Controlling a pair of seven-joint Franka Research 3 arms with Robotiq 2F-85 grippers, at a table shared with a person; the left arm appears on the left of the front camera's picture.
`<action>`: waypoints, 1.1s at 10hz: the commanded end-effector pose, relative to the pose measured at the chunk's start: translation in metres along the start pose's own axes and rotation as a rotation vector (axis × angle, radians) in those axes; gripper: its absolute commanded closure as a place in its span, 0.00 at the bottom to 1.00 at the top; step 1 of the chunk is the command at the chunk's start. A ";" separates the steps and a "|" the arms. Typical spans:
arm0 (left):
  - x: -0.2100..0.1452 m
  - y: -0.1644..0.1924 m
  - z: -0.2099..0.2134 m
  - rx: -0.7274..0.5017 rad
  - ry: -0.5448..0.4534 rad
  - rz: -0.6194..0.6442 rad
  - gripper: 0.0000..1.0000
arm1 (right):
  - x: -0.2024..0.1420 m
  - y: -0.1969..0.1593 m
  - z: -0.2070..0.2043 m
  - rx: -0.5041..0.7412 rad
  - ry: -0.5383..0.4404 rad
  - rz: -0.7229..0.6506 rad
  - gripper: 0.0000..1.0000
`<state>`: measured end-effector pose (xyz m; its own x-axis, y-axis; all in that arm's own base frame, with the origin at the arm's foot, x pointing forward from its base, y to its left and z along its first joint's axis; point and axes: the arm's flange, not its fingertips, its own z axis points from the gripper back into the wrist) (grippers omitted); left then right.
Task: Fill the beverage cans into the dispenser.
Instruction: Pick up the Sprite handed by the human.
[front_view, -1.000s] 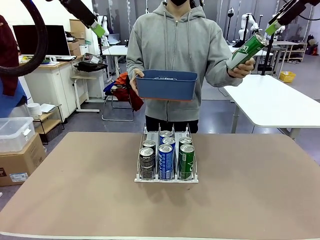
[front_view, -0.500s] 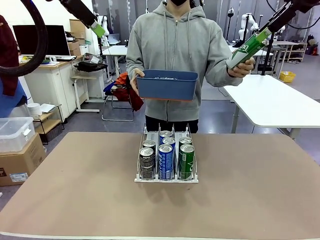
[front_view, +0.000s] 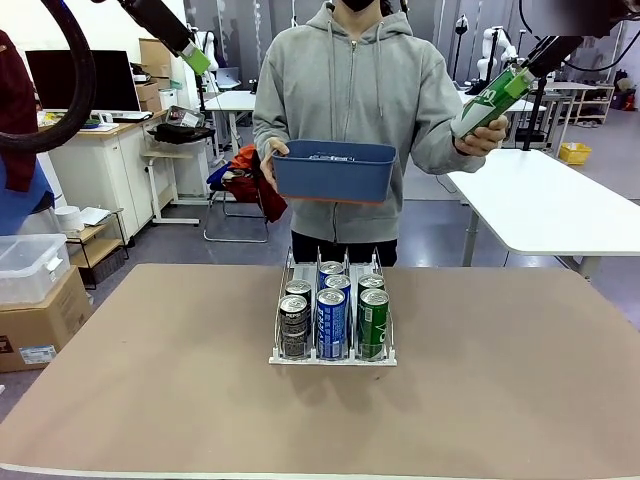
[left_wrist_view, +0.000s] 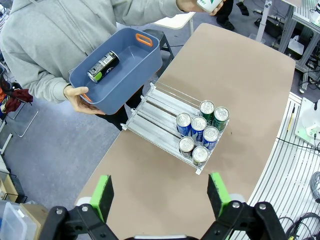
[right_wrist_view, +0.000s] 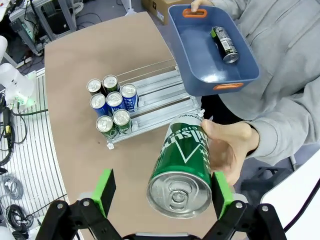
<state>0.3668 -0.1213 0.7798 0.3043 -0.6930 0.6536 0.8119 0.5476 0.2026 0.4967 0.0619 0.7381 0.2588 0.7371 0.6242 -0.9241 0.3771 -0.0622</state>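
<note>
From the front, the left arm is raised high over the table's (front_view: 150, 390) left side, and the left gripper (front_view: 197, 58) hangs well above everything with nothing between its fingers. The right arm reaches in from the upper right, and the right gripper (front_view: 512, 82) meets the top end of a tilted green can (front_view: 487, 102) that the person's hand (front_view: 482, 135) holds up in the air. The person's other hand (front_view: 272, 160) holds a blue bin (front_view: 333, 172) at chest height. Below, the dispenser (front_view: 333, 357) stands mid-table with two dark cans (front_view: 294, 325) in its left lane, three blue cans (front_view: 331, 322) in the middle and two green cans (front_view: 373, 320) on the right, all upright. The left wrist camera looks down between fingers spread wide apart, holding nothing; the seven cans crowd one end of the rack and the rest of its lanes are bare, while the bin tilts beside the other end. One dark can (left_wrist_view: 103, 66) lies on its side in the bin. In the right wrist view the jaws stand open on either side of the held can's end, one pad just beside it, the other apart from it. The person's fingers wrap its body.
</note>
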 end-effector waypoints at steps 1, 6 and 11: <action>-0.002 0.001 0.000 -0.003 -0.001 0.004 0.00 | 0.002 -0.001 -0.001 0.030 -0.003 -0.012 0.00; -0.002 0.001 0.000 -0.003 -0.001 0.004 0.00 | 0.001 -0.006 -0.012 0.012 -0.008 -0.057 0.00; -0.002 0.001 0.000 -0.003 -0.001 0.004 0.00 | -0.002 -0.005 -0.009 0.011 0.012 -0.025 0.00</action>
<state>0.3668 -0.1213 0.7798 0.3043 -0.6930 0.6536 0.8119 0.5475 0.2026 0.5043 0.0637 0.7285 0.2900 0.7333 0.6149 -0.9191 0.3925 -0.0346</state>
